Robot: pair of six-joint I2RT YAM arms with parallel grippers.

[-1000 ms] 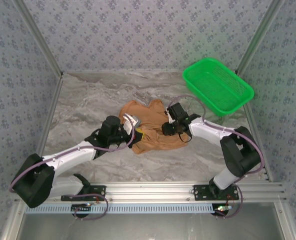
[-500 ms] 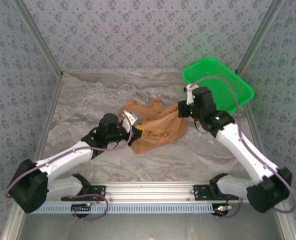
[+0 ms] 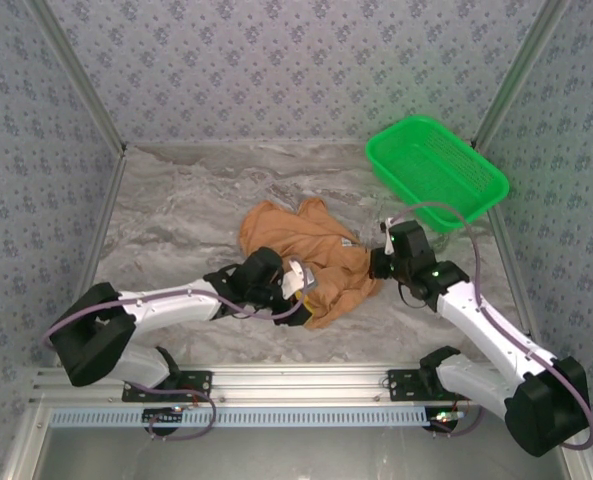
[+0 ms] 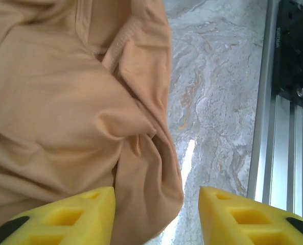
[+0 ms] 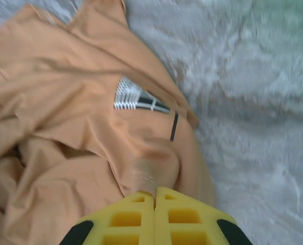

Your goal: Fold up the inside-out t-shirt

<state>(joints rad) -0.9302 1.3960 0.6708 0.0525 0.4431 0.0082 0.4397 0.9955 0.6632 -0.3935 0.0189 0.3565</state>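
The inside-out t-shirt lies crumpled in the middle of the marble table, orange-tan, with a small white label showing near its right side. My left gripper sits at the shirt's near edge. Its yellow fingers stand apart, and a loose fold of the t-shirt hangs between them against the left one, not pinched. My right gripper is at the shirt's right edge. In the right wrist view the right gripper is shut on a stitched hem of the cloth.
A green mesh basket stands at the back right, behind the right arm. An aluminium frame rail runs along the near table edge, close to the left gripper in the left wrist view. Bare marble lies left of the shirt.
The left gripper moved toward the front and a little right to the shirt's near edge and opened, letting go of the cloth. The right gripper came back from beside the basket to the shirt's right edge, still shut on cloth.
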